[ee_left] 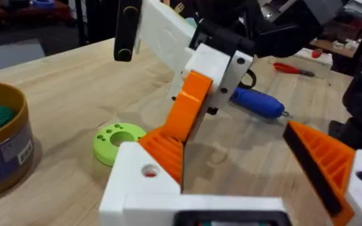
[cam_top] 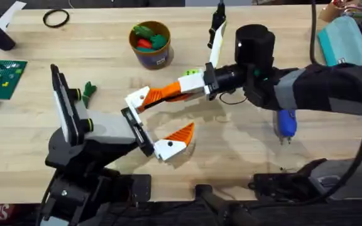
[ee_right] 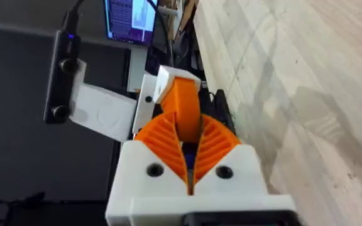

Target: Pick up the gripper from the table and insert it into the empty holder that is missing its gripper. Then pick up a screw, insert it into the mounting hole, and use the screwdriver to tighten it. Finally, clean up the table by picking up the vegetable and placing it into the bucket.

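Left claw (cam_top: 175,116) sits nearest, spread wide open, its lower finger free above the table (cam_top: 244,157). Orange finger piece (cam_top: 165,94) sits at its upper holder, long axis running from the holder's white block straight twd the right claw (cam_top: 193,85), which is clamped shut on the piece's far tip. So the push goes along that axis, R arm doing the work; seated or not, can't tell. Screwdriver (cam_top: 286,122) lies further right, under the R arm, so R is closer to it. Bucket (cam_top: 154,59) stands at the back w/ veg already inside.
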Robot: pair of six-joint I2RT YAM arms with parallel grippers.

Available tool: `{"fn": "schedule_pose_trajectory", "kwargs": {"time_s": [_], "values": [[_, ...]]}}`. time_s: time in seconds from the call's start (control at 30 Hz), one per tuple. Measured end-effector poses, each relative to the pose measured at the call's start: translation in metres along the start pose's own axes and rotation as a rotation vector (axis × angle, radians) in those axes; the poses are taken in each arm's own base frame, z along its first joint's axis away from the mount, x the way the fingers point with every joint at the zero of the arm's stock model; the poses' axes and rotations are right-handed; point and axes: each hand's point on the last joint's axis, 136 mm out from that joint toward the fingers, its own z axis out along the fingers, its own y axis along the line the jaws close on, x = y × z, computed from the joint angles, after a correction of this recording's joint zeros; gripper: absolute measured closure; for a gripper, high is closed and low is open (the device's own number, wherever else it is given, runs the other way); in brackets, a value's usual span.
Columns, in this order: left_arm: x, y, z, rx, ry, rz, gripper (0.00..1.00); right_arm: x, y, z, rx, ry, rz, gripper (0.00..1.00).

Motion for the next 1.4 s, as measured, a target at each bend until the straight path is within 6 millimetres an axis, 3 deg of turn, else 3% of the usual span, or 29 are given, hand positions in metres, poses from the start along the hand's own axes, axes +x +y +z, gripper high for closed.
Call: {"fn": "schedule_pose_trajectory", "kwargs": {"time_s": [1.2,1.4], "values": [[0.0,0.005,-0.001,-0.024,-0.001,0.007,0.014,-0.011,0.005,0.008,0.004,-0.062,0.026,0.994],[0.0,0.005,-0.001,-0.024,-0.001,0.007,0.014,-0.011,0.005,0.009,0.004,-0.062,0.029,0.894]]}}
